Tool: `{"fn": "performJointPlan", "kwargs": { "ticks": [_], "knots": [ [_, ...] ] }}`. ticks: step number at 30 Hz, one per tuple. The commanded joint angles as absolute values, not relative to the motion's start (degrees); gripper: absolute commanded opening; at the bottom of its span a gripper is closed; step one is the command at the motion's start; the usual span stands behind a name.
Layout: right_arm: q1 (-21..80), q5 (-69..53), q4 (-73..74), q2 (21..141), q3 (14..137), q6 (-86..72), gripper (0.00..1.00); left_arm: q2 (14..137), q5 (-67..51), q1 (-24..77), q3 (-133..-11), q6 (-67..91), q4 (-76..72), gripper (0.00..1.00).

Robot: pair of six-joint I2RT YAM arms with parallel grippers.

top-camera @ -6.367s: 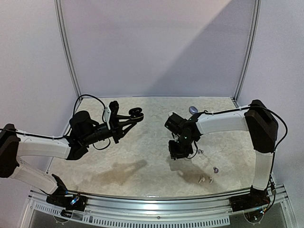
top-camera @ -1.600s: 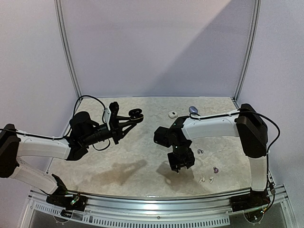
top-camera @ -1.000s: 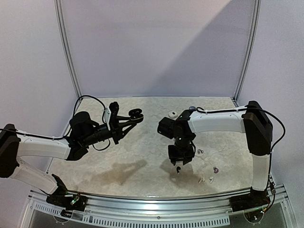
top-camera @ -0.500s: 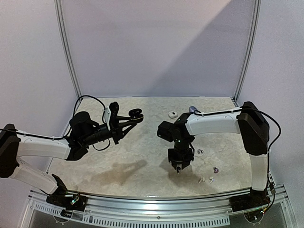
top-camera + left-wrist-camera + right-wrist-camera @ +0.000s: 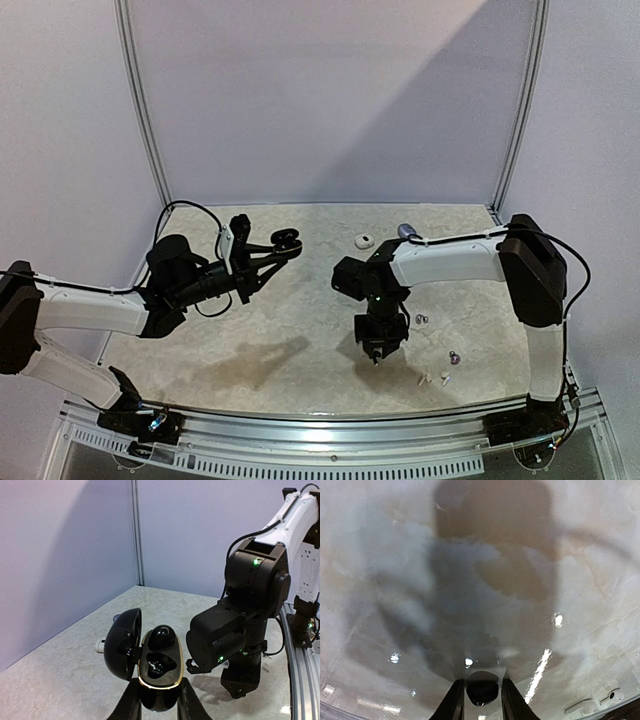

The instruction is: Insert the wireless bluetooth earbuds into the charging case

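Pickup step seems in hand: right gripper [image 5: 481, 687] is narrowed on a black earbud [image 5: 481, 694], low over the table [image 5: 300, 300], lower right of centre in the top view. If the earbud is lifted yet, I cannot tell. Left gripper [image 5: 159, 703] is clamped on the open charging case [image 5: 159, 677], held in air at centre left. One seated bud [image 5: 162, 636] fills its upper half; the lower socket [image 5: 161, 664] looks empty. Next move calls for carrying the earbud there and turning it to fit.

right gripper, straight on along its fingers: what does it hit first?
The table, bare marble straight below. The right gripper points down with a black earbud between its fingers, so the earbud would likely touch first. Gap unclear.
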State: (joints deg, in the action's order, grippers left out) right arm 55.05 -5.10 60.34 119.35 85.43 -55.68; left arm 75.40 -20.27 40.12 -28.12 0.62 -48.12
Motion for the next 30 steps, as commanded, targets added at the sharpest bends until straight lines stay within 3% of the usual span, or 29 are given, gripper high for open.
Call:
{"fn": "performJointPlan", "kwargs": {
  "ticks": [1,9,15,18,23,27,30],
  "knots": [
    [54.36,-4.34,58.56,121.02,84.2,-55.35,0.27,74.09,-20.13,40.34,-27.46,0.18,-47.69,0.0],
    [54.31,-4.01,57.25,121.11,84.44,-54.98,0.22,74.12,-20.12,40.34,-27.35,0.18,-47.68,0.0],
    [54.27,0.7,56.86,120.13,87.28,-50.96,0.01,74.1,-20.04,40.34,-27.36,0.09,-47.8,0.0],
    [54.55,8.42,52.26,115.59,90.94,-46.04,0.0,74.1,-19.61,40.34,-27.46,0.09,-48.32,0.0],
    [57.91,17.43,25.29,101.62,91.37,-30.32,0.0,74.33,-15.23,40.52,-27.55,-1.82,-49.35,0.0],
    [60.32,13.22,-4.69,94.58,83.11,-18.72,0.0,74.17,-12.26,40.52,-27.58,-3.23,-49.71,0.0],
    [61.41,9.25,-15.54,94.17,80.38,-13.58,0.0,73.98,-11.25,40.52,-27.52,-3.57,-50.05,0.0]
  ]
}}
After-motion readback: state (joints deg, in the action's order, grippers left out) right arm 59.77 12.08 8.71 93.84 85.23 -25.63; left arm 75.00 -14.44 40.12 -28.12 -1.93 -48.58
